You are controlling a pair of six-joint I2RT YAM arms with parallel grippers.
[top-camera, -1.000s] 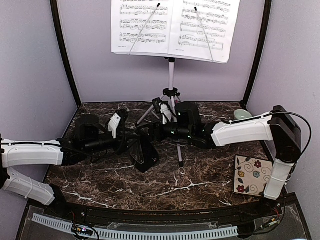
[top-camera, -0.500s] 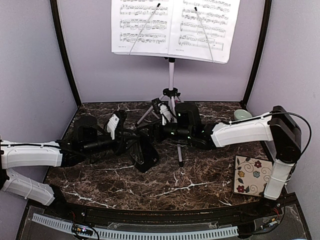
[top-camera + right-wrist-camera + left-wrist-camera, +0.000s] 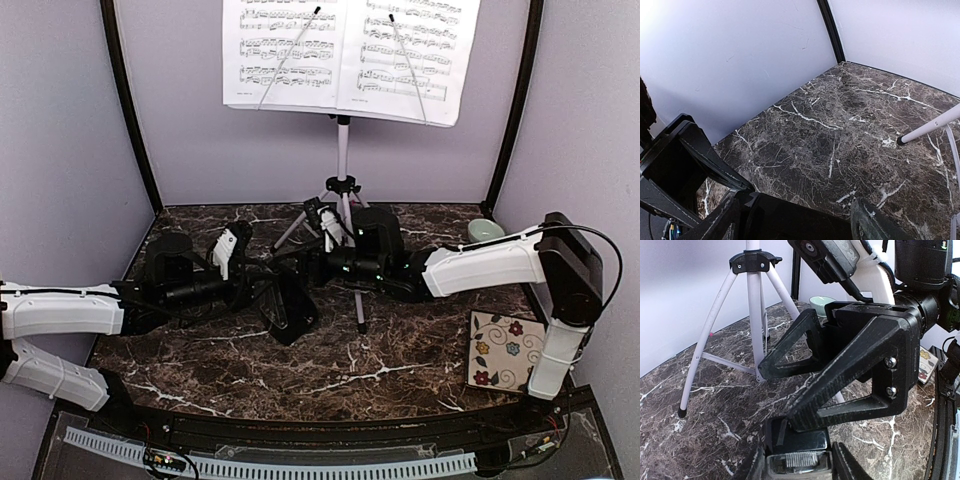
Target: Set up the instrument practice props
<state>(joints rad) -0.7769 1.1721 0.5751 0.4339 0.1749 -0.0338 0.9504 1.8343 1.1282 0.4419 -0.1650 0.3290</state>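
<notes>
The white music stand stands at the back on its tripod, and one tripod leg shows in the right wrist view. Two printed sheets rest side by side on its desk. The small black metronome is held up off the marble in front of the tripod. My left gripper is shut on its sides. My right gripper reaches in from the right, jaws part open. One finger touches the metronome's top, the other is clear of it.
A floral tile lies at the front right beside the right arm's base. A pale green bowl sits in the back right corner. Lilac walls with black posts close in the back and both sides.
Almost nothing: the left arm's wrist has shifted very slightly, while the metronome, the right arm and the stand stay where they were.
</notes>
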